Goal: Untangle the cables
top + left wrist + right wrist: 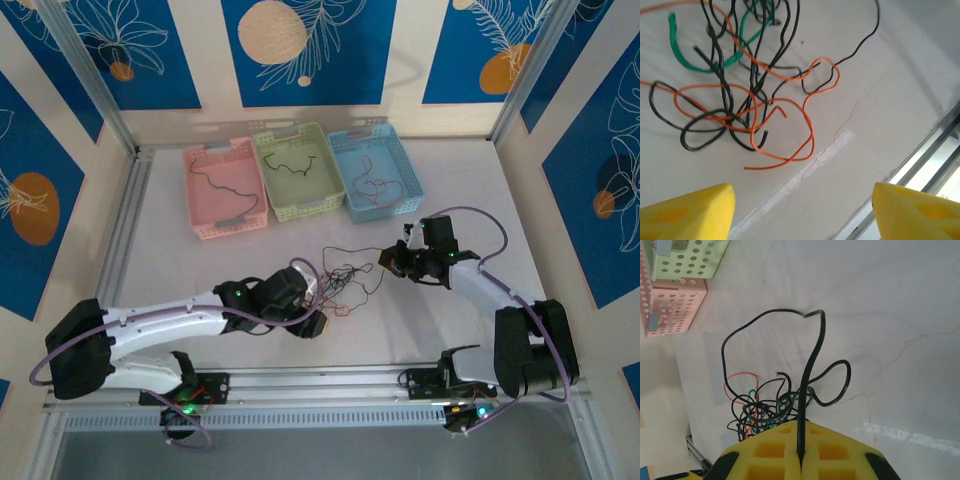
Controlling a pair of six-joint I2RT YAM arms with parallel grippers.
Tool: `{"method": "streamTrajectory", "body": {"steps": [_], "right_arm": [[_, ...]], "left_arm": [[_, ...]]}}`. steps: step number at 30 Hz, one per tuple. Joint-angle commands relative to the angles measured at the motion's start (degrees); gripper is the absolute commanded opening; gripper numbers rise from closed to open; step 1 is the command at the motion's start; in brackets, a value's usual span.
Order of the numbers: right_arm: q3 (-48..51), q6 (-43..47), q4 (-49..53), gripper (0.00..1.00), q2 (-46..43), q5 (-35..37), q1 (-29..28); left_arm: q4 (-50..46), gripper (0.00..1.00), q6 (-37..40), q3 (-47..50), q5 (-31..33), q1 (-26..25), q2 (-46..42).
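The cables (pixel 343 280): a black, orange and green tangle on the table (pixel 450 180) between the arms; we judge them light, limp and springy, best taken at a free end, not the knot. Left gripper (pixel 802 212) gapes empty before the tangle; right gripper (pixel 801 462) is clenched on a black cable (pixel 812 355). The left wrist view resolves the orange crossings; the top view adds three baskets (pixel 310 208) beyond.

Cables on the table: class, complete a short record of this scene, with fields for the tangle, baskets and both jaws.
tangle: black, orange and green cables knotted together
left jaws: open, empty, near the tangle
right jaws: shut on a black cable leading from the tangle
baskets: pink basket, green basket, blue basket, one dark cable in each of the first two, a reddish one in the blue
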State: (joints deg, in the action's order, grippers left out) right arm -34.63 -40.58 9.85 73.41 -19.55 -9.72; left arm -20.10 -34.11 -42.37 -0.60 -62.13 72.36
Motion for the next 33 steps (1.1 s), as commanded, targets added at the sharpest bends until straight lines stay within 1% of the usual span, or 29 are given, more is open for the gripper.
{"method": "streamTrajectory", "body": {"steps": [1, 8, 12, 14, 17, 20, 28, 33], "right_arm": [[-0.66, -0.29, -0.09, 0.0, 0.33, -1.72, 0.33], [-0.61, -0.21, -0.15, 0.0, 0.41, -1.89, 0.44], [-0.79, -0.2, -0.18, 0.0, 0.71, -2.07, 0.5], [-0.85, -0.2, -0.12, 0.0, 0.94, -2.16, 0.53], [-1.01, -0.08, -0.16, 0.0, 1.16, -2.31, 0.55], [-1.12, -0.15, -0.17, 0.0, 1.38, -2.42, 0.51], [-1.33, 0.01, -0.12, 0.0, 1.97, -2.61, 0.5], [-1.52, 0.02, -0.01, 0.0, 2.29, -2.69, 0.46]], "left_arm": [[1.86, 0.69, -4.37, 1.44, 2.42, -0.17, 2.01], [3.23, 0.63, -4.48, -0.58, 3.07, -0.11, 6.91], [4.17, 0.61, -4.47, -1.66, 2.27, 0.18, 9.98], [5.97, 0.59, -4.43, -1.64, 0.79, 1.43, 10.98], [6.84, 0.57, -4.48, -2.04, 0.84, 2.98, 11.75], [9.12, 0.55, -4.25, -2.01, -1.07, 4.37, 12.4], [11.43, 0.51, -3.8, -1.52, -3.32, 6.03, 13.95], [12.96, 0.45, -3.88, -0.88, -4.64, 6.58, 13.96]]}}
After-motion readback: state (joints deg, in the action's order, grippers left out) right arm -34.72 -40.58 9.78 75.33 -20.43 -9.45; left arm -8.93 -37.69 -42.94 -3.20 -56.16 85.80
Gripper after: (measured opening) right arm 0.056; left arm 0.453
